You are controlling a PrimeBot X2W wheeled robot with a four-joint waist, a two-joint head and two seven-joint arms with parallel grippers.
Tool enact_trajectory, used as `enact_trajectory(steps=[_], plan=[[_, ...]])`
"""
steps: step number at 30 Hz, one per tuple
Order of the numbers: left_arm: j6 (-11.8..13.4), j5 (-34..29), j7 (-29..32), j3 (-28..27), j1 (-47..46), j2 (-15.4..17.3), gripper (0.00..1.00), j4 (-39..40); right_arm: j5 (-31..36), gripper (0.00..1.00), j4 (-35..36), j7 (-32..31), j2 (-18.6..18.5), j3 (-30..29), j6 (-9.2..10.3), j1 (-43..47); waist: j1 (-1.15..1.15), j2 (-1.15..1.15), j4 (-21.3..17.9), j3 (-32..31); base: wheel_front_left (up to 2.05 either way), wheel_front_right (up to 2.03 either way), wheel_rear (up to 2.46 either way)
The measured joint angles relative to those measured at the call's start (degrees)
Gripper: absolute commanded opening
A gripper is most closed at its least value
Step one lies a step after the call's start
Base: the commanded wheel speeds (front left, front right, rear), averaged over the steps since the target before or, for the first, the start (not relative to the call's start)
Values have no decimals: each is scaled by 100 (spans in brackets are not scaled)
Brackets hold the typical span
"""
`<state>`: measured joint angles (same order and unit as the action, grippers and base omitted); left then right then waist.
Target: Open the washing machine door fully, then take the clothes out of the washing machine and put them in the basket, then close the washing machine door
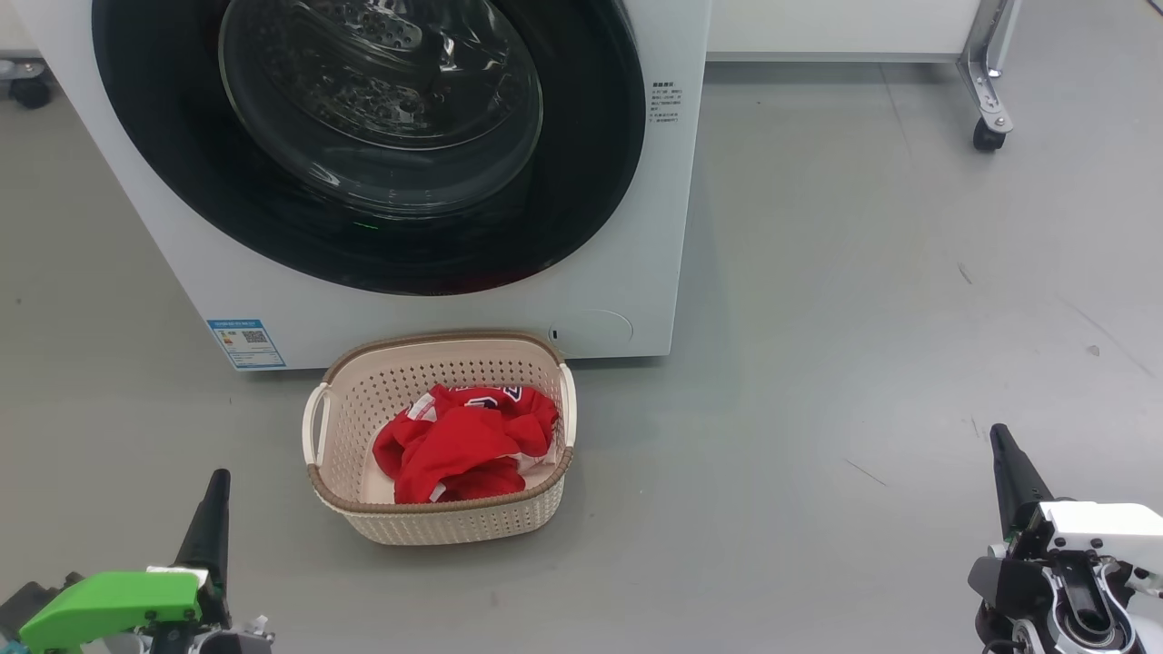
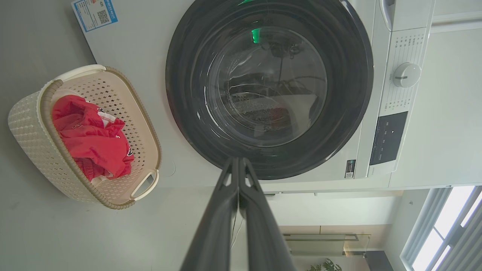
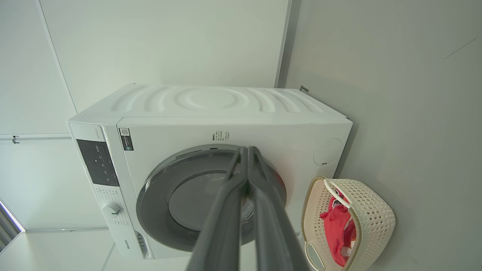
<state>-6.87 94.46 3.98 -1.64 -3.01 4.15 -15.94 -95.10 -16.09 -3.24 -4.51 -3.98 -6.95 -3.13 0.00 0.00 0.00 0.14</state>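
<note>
Clothes (image 1: 463,442) lie in the basket (image 1: 436,522) just before the washer (image 1: 627,272), below its shut door (image 1: 591,182). The left wrist view adds the washer's dial (image 2: 406,75). Left jaws and right jaws are pressed together.

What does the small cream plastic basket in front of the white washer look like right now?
The cream perforated plastic basket is rounded-rectangular, with a brown woven-look rim and a white loop handle at each end. It stands upright on the grey floor just before the white washing machine, holding crumpled red jersey clothes.

Scuffed grey floor (image 1: 863,318), white wall (image 3: 169,45), castered metal leg (image 1: 989,91), bright window (image 2: 444,233)
</note>
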Motion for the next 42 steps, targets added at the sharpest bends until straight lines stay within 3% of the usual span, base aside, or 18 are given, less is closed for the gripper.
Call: enact_trajectory(steps=[42], plan=[[-1, 0, 1, -15, -2, -5, 0, -11, 1, 0, -1, -8, 3, -26, 0, -4, 0, 0, 0, 0, 0, 0, 0]])
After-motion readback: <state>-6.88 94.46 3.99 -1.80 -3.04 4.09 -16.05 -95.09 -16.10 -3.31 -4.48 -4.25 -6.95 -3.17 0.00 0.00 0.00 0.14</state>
